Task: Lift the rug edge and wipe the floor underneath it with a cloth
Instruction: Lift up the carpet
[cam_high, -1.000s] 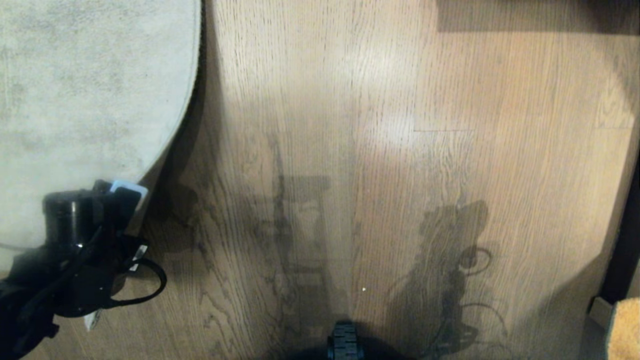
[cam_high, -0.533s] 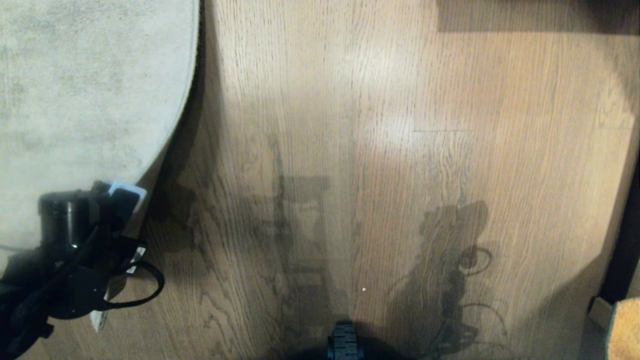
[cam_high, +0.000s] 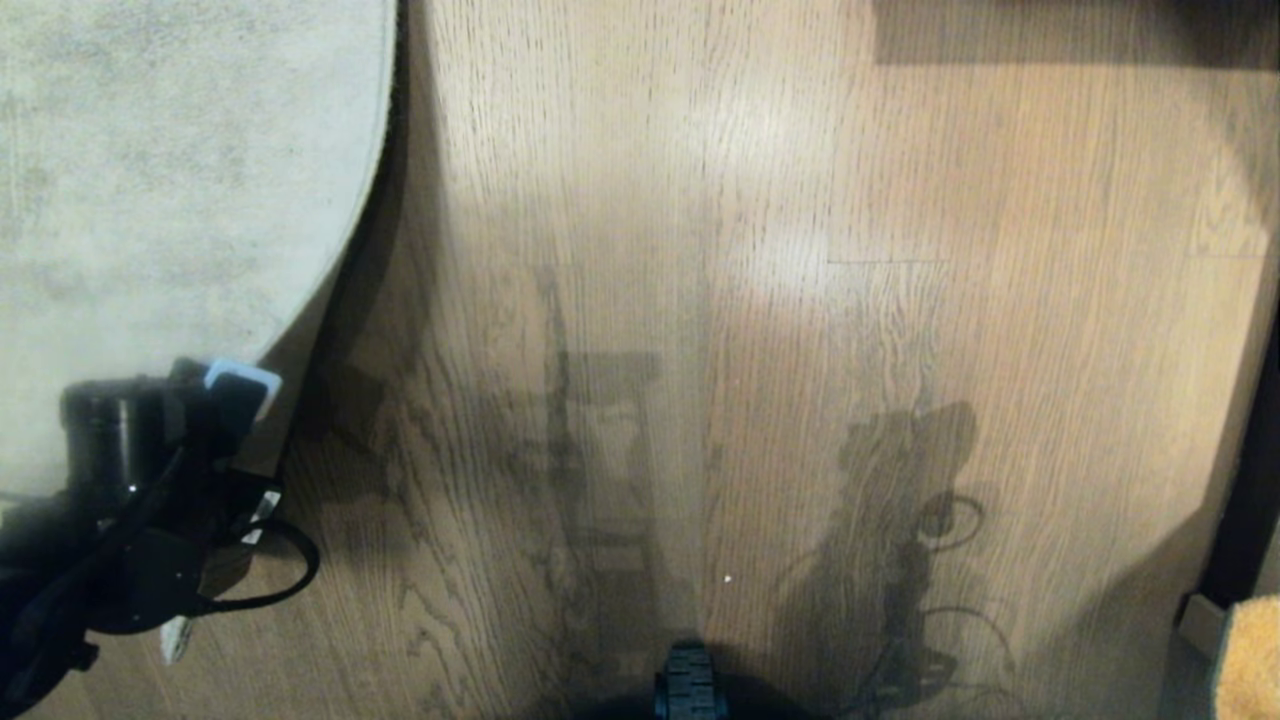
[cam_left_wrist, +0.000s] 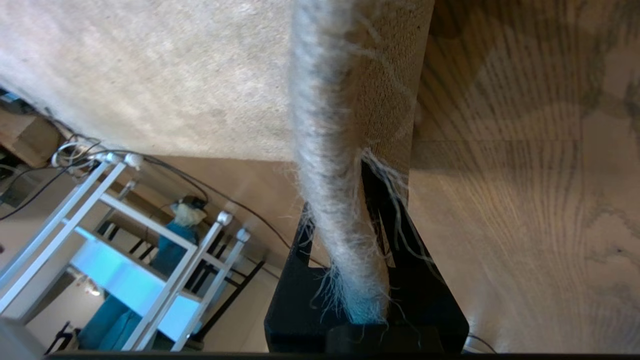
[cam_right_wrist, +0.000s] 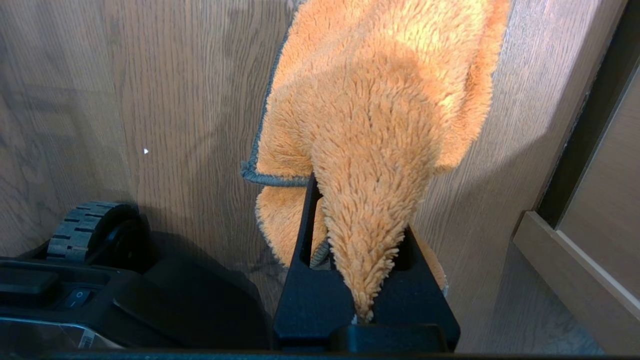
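Head view: rug edge (cam_high: 340, 260) is held raised at the left, off the floor (cam_high: 760, 300), by the left gripper (cam_high: 235, 400). Left wrist view: jaws are seen clamped on the frayed border (cam_left_wrist: 345, 240). Right wrist view: cloth (cam_right_wrist: 380, 125) is pinched in the right gripper (cam_right_wrist: 362, 280), above bare planks.

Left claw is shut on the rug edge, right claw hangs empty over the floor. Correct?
Not quite. The right claw isn't empty: the right wrist view shows it shut on the orange cloth, hanging over the floor. The rest holds: the left claw is shut on the rug edge.
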